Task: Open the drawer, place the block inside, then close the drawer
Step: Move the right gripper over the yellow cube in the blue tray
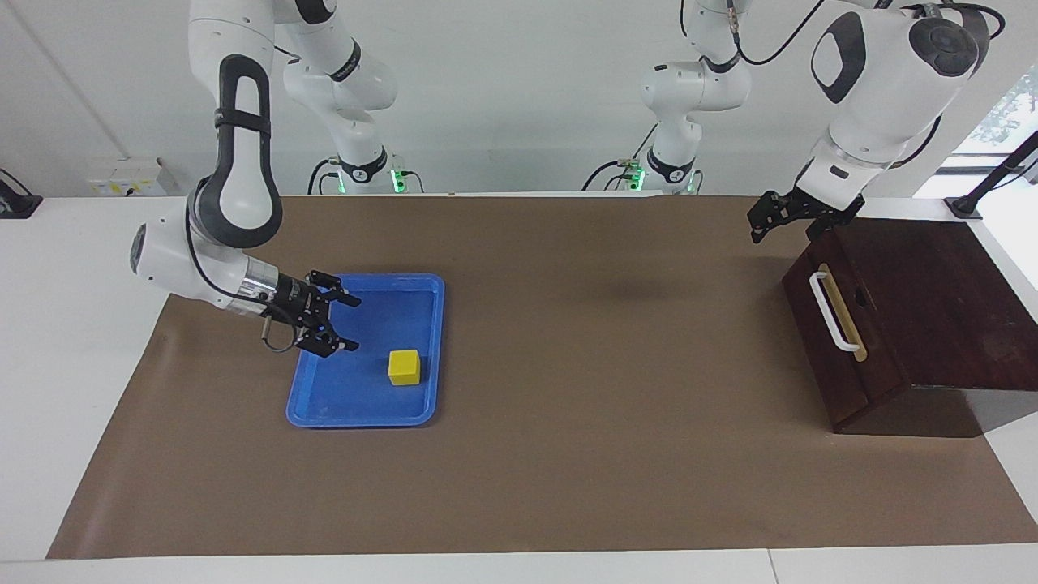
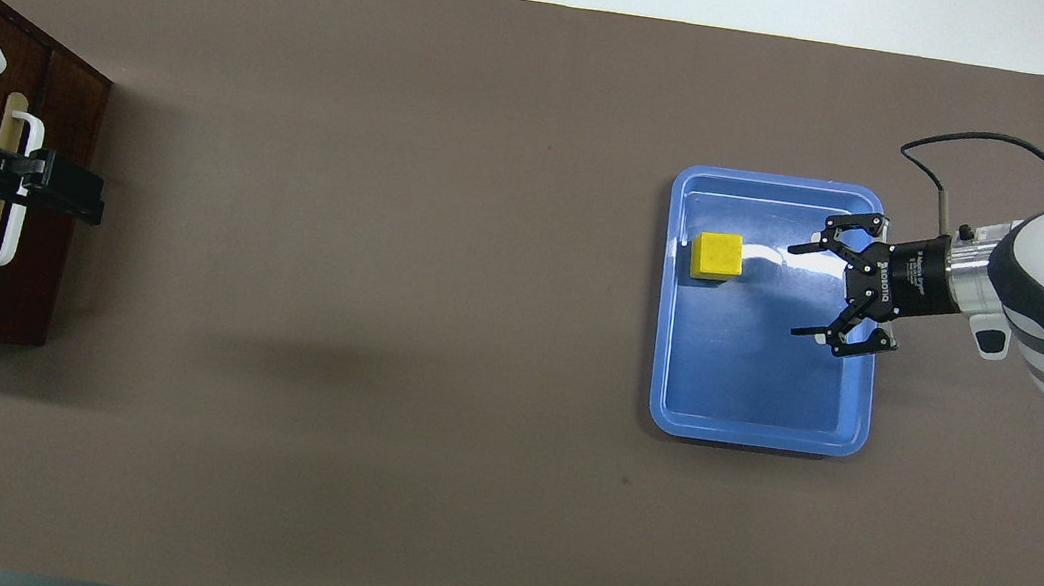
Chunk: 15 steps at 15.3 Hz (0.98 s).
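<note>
Yellow plastic cube, the block [image 1: 404, 367], sits in the flat blue plastic tray [image 1: 324, 405] toward the right arm's end of the tabletop [image 1: 568, 454]. Right gripper [image 1: 346, 323] hangs over the tray beside it, fingers apart. Left gripper [image 1: 785, 219] waits above the shut dark wooden drawer [image 1: 835, 349], fingers apart. Risk: a skewed approach could nudge the block along the slick tray.

Small white lettering printed on the black body of the right gripper [image 2: 810, 291], over the blue tray [image 2: 756, 430]; it reads ROBOTIQ. No other text, label, brand, number or sign legible on the arms, the drawer [image 1: 843, 324], the block [image 1: 404, 367] or the brown table cover [image 1: 568, 454].
</note>
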Each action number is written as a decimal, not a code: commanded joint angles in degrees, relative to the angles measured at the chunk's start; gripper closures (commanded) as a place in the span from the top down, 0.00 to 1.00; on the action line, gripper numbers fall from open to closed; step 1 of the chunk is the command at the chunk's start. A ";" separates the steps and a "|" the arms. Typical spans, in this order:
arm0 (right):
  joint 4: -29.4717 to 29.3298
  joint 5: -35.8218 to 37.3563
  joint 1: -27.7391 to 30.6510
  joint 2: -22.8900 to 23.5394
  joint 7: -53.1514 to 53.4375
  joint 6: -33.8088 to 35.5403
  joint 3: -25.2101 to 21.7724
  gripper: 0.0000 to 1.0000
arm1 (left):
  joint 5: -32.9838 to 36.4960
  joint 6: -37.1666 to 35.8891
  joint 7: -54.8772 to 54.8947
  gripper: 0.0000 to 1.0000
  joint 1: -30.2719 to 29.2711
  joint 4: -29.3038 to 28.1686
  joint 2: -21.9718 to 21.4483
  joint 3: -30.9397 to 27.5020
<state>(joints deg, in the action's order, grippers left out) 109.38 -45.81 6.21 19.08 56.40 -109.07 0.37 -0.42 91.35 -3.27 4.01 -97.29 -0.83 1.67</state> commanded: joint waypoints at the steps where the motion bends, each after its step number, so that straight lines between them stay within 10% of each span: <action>1: -3.11 -2.70 -0.23 3.23 1.08 -0.53 0.42 1.00 | -0.81 0.50 -0.42 1.00 0.21 0.08 -0.84 0.08; 15: -9.00 -5.96 -4.09 9.22 1.52 -4.23 0.33 1.00 | 5.96 9.72 5.99 1.00 8.91 -0.79 -0.93 1.23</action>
<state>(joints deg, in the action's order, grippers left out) 103.31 -50.52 2.40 25.95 56.56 -113.84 0.47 4.18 99.58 1.59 11.76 -97.01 -0.97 3.66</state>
